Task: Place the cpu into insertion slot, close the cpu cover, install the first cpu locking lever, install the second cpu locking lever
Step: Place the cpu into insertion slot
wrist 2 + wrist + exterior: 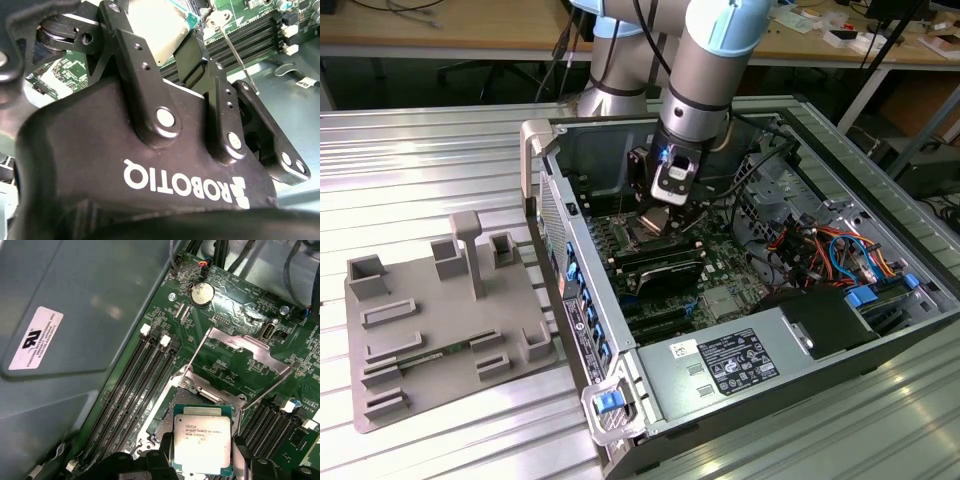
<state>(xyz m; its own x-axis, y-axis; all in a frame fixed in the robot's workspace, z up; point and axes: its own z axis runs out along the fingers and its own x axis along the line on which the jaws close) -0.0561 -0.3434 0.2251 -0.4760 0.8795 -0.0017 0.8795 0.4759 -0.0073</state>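
Pincer [202,456] clenched on one cpu [202,435], over one insertion slot [161,416]; one cpu cover [245,346] raised open.
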